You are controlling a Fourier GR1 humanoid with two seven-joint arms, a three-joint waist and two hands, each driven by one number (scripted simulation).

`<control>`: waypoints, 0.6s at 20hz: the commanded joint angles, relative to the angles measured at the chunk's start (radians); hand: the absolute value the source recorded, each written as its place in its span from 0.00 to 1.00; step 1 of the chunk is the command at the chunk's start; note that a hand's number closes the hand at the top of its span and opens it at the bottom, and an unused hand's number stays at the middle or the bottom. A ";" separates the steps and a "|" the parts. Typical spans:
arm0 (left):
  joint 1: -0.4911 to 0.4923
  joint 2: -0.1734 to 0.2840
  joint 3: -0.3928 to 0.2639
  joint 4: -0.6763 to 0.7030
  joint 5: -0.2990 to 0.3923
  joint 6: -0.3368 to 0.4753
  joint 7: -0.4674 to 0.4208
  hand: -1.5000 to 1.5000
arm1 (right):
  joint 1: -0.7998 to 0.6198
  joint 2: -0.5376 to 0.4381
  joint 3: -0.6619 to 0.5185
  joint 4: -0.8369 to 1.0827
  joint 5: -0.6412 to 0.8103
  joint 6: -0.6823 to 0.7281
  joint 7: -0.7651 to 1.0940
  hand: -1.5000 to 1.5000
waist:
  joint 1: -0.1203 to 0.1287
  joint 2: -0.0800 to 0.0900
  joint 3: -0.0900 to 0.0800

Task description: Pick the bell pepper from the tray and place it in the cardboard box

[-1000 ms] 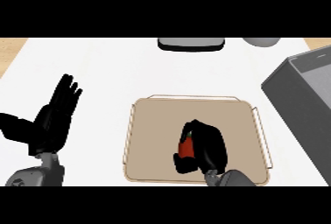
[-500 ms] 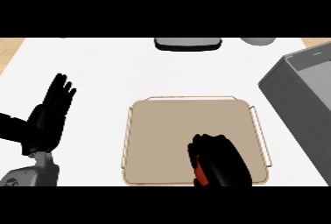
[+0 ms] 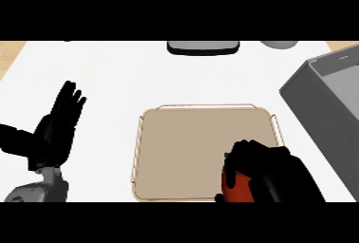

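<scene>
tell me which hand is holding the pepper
The right hand, curled round the red pepper over the tray; the left hand rests open.

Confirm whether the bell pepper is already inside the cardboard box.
No, the bell pepper is in the right hand over the tray's near corner, apart from the cardboard box.

A red bell pepper is held in the curled fingers of the right hand, over the near right corner of the tan tray. The left hand is seen at the left, open with fingers up. A grey cardboard box is seen at the right.
</scene>
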 commanded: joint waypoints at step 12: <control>0.030 -0.044 -0.038 0.016 -0.034 0.011 -0.041 0.50 | -0.089 -0.056 -0.666 0.038 -0.240 0.129 -0.010 1.00 | 0.009 0.005 0.001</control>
